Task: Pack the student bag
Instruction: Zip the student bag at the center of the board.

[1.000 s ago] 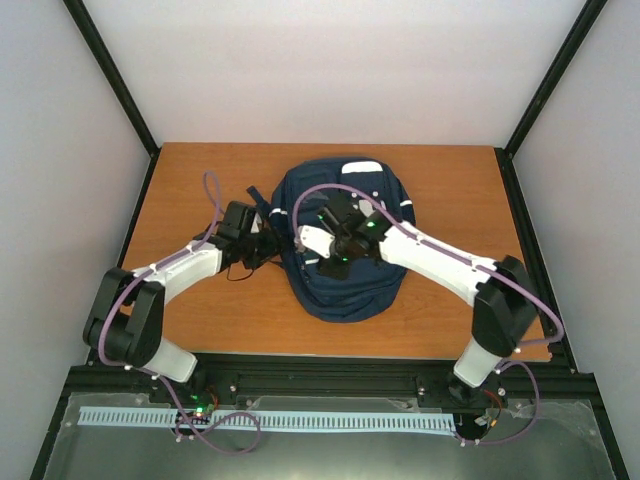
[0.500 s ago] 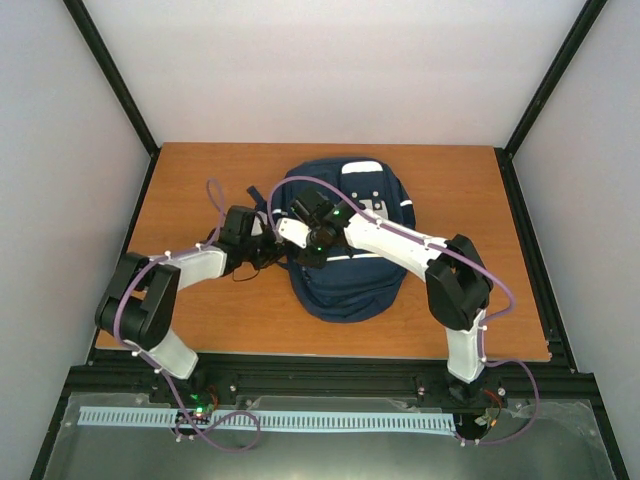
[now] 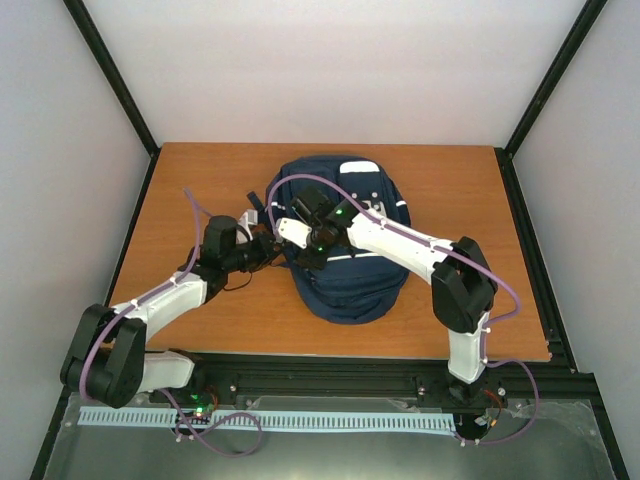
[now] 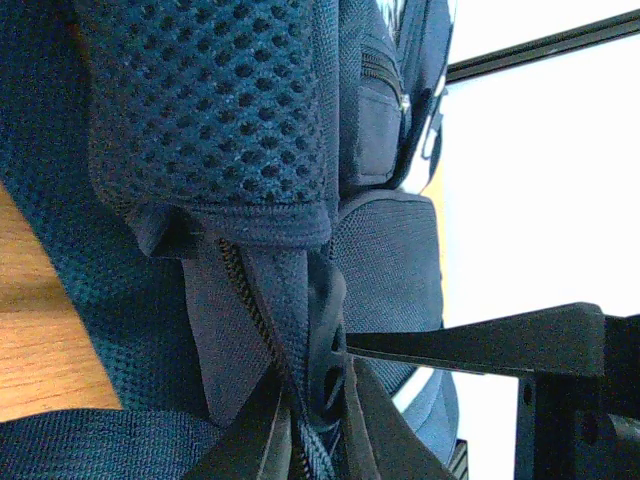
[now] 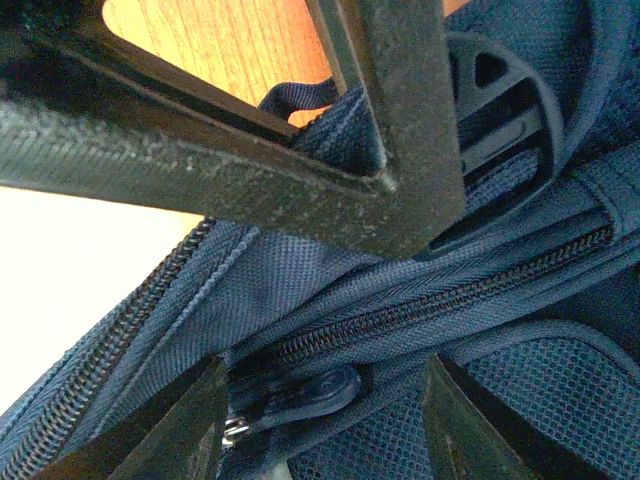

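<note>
The student bag, a navy backpack with a white patch, lies flat in the middle of the wooden table. My left gripper is at the bag's left edge. In the left wrist view it is shut on a fold of the bag's fabric, with a zipper line and a dark plastic strap loop in the fold. My right gripper hovers over the bag's upper left side. In the right wrist view it is open, and a rubbery zipper pull lies between its fingers, ungripped.
A closed zipper runs across the bag above the pull, and a black plastic buckle sits beyond it. Black gripper parts of the other arm cross close in front. Black frame posts stand at the table's back corners.
My left gripper has shut on the bag's left edge, and it has moved up. The right gripper moved from the bag's middle to its upper left side.
</note>
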Controlling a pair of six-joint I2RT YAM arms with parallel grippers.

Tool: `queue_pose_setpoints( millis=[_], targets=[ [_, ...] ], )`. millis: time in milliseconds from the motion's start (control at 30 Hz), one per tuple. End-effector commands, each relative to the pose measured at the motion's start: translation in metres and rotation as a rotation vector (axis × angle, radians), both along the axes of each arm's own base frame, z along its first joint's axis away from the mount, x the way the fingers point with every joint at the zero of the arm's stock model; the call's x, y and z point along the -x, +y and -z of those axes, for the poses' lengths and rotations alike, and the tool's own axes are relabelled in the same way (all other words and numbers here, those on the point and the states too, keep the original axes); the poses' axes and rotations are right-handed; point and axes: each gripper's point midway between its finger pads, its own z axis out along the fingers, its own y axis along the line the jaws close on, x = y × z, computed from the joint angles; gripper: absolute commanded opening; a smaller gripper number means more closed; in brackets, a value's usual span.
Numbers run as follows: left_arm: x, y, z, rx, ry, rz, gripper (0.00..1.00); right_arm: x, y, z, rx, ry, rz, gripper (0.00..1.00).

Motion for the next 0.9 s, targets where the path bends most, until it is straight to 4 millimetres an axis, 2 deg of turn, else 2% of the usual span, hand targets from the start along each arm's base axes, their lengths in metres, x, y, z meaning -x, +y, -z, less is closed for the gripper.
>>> queue_pose_setpoints(
  millis=[0, 167, 300, 467, 533, 667, 867],
  targets=[
    [-0.012, -0.005, -0.059, 0.066, -0.211, 0.014, 0.01, 0.009, 0.002, -0.014, -0.019, 0.003, -0.025, 0.54],
    [-0.010, -0.005, -0.050, 0.076, -0.193, 0.009, 0.01, -0.004, -0.006, -0.018, 0.026, -0.116, -0.001, 0.48],
    [-0.010, -0.004, -0.049, 0.072, -0.199, 0.005, 0.01, 0.009, 0.002, -0.024, -0.025, -0.066, -0.053, 0.43],
    [-0.009, -0.002, -0.052, 0.066, -0.211, -0.001, 0.01, 0.021, 0.011, -0.018, -0.029, -0.031, -0.086, 0.40],
    [-0.008, -0.002, -0.053, 0.063, -0.213, -0.001, 0.01, 0.023, 0.013, -0.018, -0.032, -0.033, -0.098, 0.43],
    [-0.006, -0.002, -0.054, 0.065, -0.227, 0.006, 0.01, 0.028, 0.018, -0.031, -0.074, -0.034, -0.122, 0.54],
    [-0.005, -0.003, -0.058, 0.070, -0.252, 0.016, 0.01, 0.026, 0.016, -0.020, -0.033, -0.039, -0.145, 0.57]
  ],
)
